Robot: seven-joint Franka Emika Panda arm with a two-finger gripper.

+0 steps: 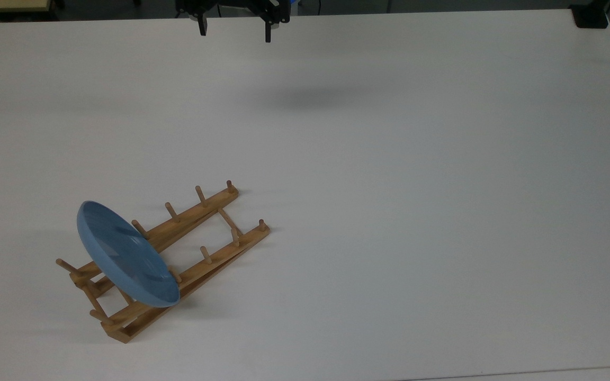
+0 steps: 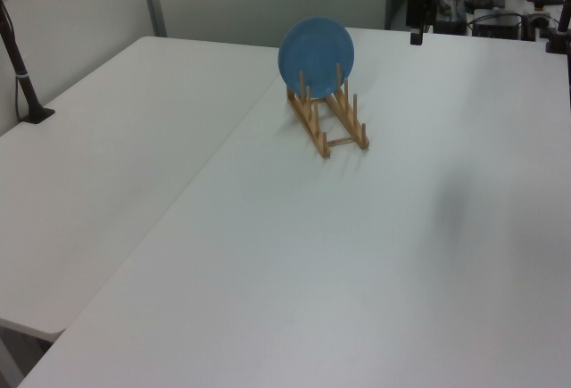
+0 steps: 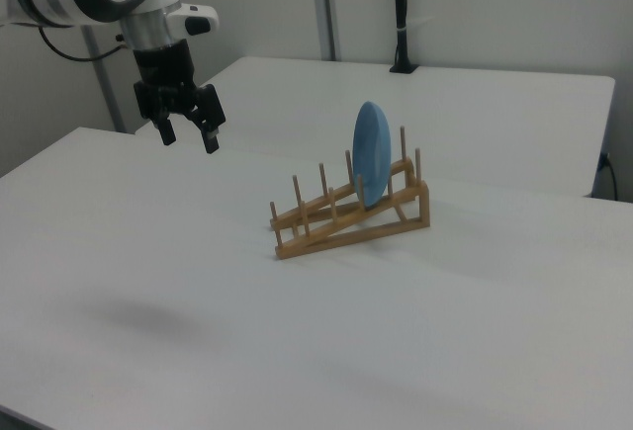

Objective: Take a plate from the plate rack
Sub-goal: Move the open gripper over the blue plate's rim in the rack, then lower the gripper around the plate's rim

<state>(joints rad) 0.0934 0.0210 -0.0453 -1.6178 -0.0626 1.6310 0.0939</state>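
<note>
A: Where is the plate [image 1: 125, 254] sitting?

B: It is standing on edge in the plate rack [image 1: 188, 254], between the pegs near the rack's raised end. In the top view the rack is lying near the table's [image 1: 416, 185] lower left corner, running diagonally, with the plate at the end nearer that corner.

A: And the gripper [image 1: 234, 30]?

B: It is hanging in the air above the table's far edge in the top view, well apart from the rack. In the right view the gripper [image 3: 188, 136] is pointing its fingers down.

A: What are the jaws doing?

B: They are standing wide apart, gripping nothing.
</note>
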